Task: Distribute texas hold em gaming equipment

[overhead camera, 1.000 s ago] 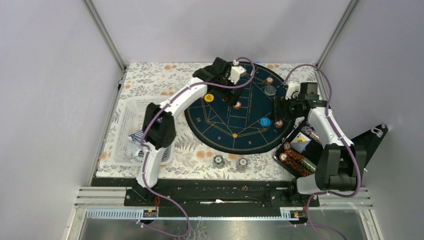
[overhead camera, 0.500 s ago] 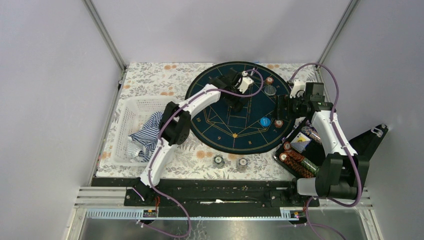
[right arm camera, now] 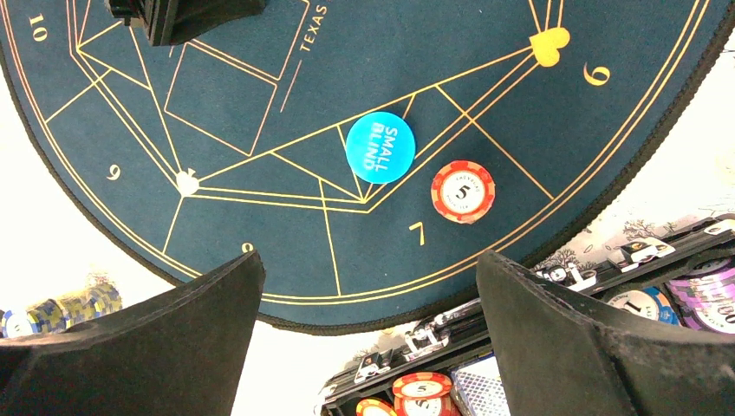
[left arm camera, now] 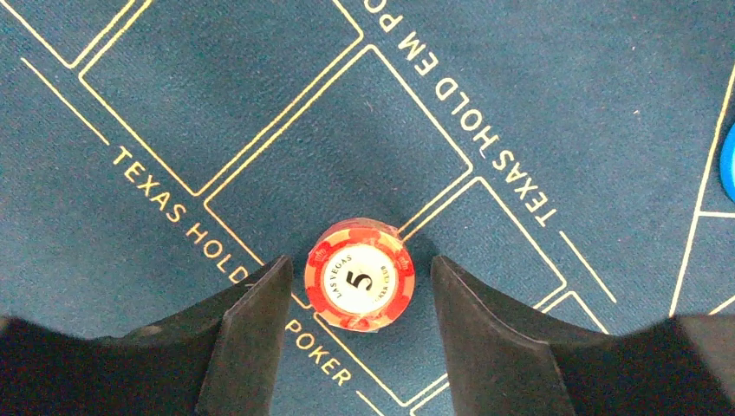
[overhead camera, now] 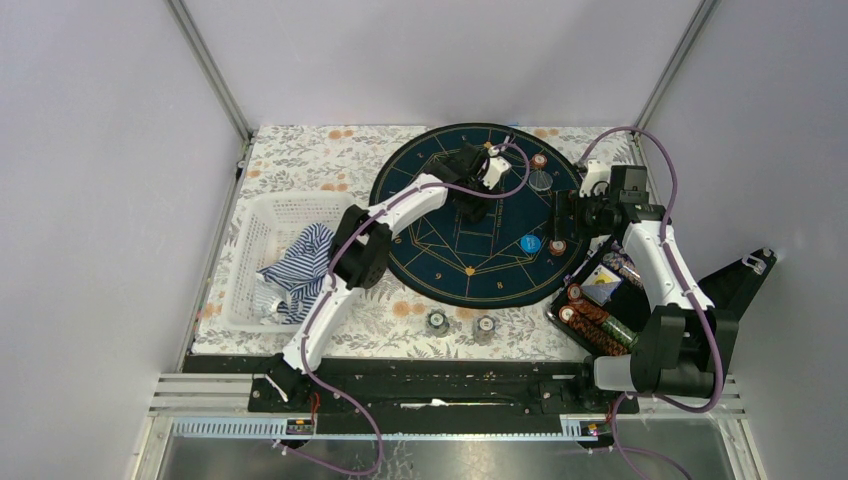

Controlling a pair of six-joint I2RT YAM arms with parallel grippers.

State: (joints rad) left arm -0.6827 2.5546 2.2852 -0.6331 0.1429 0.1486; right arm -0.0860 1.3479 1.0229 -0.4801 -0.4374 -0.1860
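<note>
A red poker chip stack [left arm camera: 359, 274] marked 5 stands on the round dark blue mat [left arm camera: 485, 69]. It sits between the fingers of my left gripper [left arm camera: 360, 264], which is open, with a small gap on each side. From above, that left gripper [overhead camera: 470, 203] hovers at the mat's centre and hides the stack. My right gripper [right arm camera: 371, 260] is open and empty above the mat's right rim. Ahead of it lie the blue disc [right arm camera: 380, 146] and another red chip [right arm camera: 463, 191]. A red chip [overhead camera: 539, 160] and a grey one [overhead camera: 540, 180] sit at the far right of the mat.
An open black chip case [overhead camera: 600, 262] with red chips [right arm camera: 422, 387] and cards lies right of the mat. Two chip stacks [overhead camera: 436, 320] [overhead camera: 485, 325] stand near the front edge. A white basket [overhead camera: 262, 215] holding the striped cloth [overhead camera: 300, 265] is on the left.
My left arm shifted slightly over the mat's centre, came down over the red chip stack, and its jaws narrowed. The right gripper barely shifted.
</note>
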